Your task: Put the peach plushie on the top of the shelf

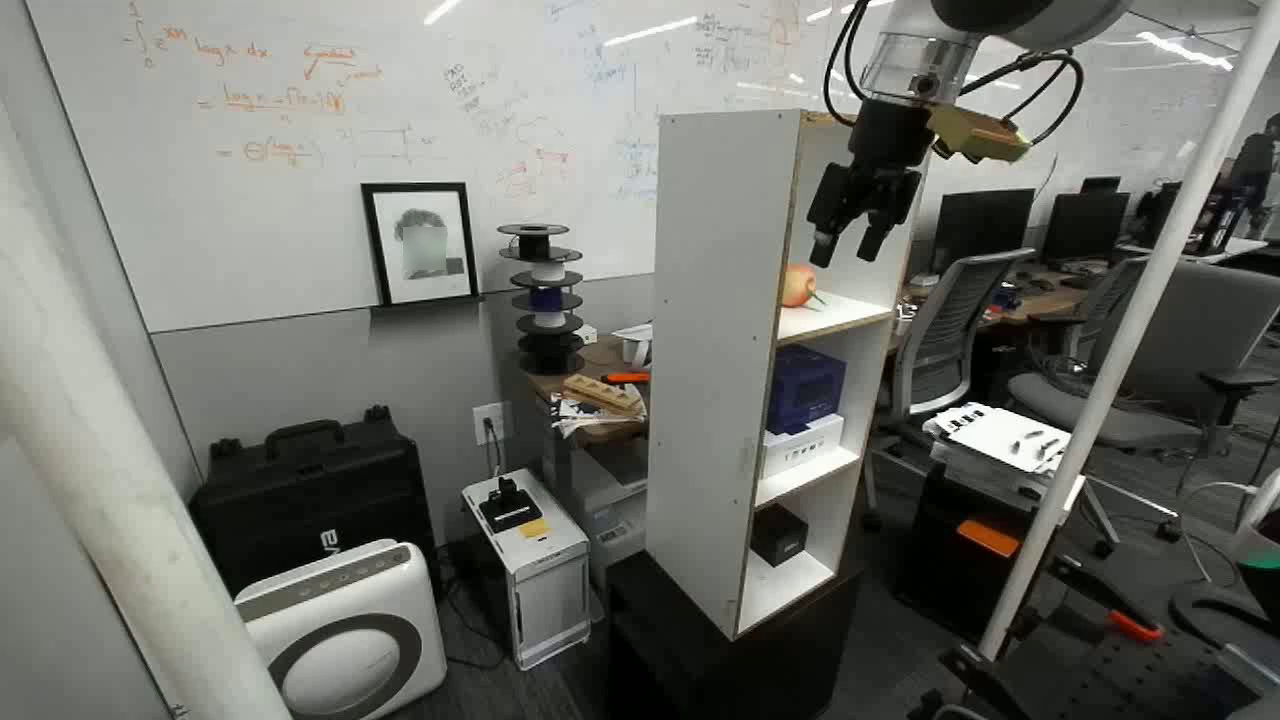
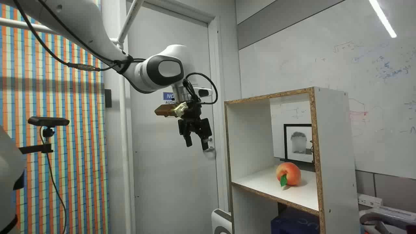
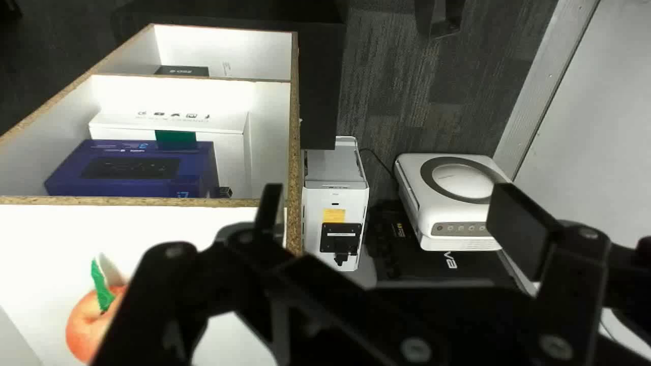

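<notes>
The peach plushie [image 1: 799,286], round and orange-pink with a green leaf, lies on the floor of the shelf's top compartment. It shows fully in an exterior view [image 2: 288,174] and partly behind the gripper in the wrist view [image 3: 84,328]. The tall white shelf [image 1: 715,350] has raw chipboard edges and stacked open compartments; its side panel also shows in an exterior view [image 2: 336,156]. My gripper [image 1: 846,250] is open and empty, pointing down, outside the shelf's open front and higher than the plushie. Its fingers are wide apart in the wrist view [image 3: 391,218].
A dark blue box [image 1: 806,388] stands on a white box [image 1: 803,446] in the middle compartment. A small black box [image 1: 779,534] is in the bottom one. An air purifier [image 1: 345,630], black case [image 1: 310,490] and white tower [image 1: 545,570] stand beside the shelf. A white pole [image 1: 1130,340] rises nearby.
</notes>
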### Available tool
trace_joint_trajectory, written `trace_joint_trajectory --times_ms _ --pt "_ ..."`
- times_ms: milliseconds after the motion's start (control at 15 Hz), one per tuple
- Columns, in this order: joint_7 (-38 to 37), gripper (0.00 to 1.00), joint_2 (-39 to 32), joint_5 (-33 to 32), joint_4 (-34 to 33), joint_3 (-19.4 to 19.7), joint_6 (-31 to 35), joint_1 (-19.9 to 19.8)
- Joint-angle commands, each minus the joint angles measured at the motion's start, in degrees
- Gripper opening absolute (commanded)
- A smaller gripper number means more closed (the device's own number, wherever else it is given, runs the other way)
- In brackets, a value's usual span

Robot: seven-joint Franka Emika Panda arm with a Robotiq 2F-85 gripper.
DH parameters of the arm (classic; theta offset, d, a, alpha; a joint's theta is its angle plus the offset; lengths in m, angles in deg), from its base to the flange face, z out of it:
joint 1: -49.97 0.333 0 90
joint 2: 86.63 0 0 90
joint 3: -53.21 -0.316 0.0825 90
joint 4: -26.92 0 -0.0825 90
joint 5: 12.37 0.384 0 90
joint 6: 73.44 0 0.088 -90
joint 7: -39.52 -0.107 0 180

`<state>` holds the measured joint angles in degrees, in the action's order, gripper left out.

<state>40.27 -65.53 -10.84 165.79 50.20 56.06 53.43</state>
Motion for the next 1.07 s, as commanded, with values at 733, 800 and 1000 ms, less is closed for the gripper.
trace_joint_trajectory --times_ms 733,800,1000 --pt "0.0 1.0 0.1 0.0 -1.1 0.0 -0.1 0.1" --pt "0.0 1.0 0.1 0.0 -1.1 0.0 -0.1 0.1" --pt "0.0 1.0 0.1 0.0 -1.1 0.0 -0.1 0.1"
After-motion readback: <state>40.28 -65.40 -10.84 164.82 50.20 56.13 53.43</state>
